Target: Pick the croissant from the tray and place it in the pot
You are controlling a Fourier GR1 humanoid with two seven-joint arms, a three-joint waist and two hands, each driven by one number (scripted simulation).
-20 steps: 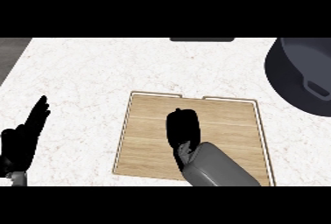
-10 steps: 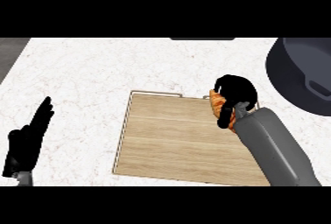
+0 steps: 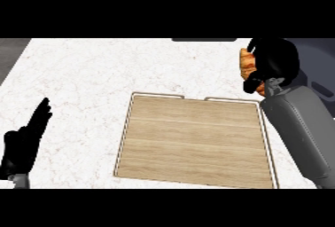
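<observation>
Croissant (image 3: 247, 65) mostly hidden inside the curled right robot hand (image 3: 274, 60); left robot hand (image 3: 23, 144) open.

Right hand (image 3: 273, 62) gone from tray (image 3: 196, 142) middle, now past tray's far right corner, up near surface's far right edge, beside pot (image 3: 321, 66). Croissant (image 3: 248, 66), hidden under hand a second ago, then showing at tray's far edge, now lifted clear of tray, fingers curled round it. Forearm now lies along tray's right edge. Tray wood fully bare now.
</observation>
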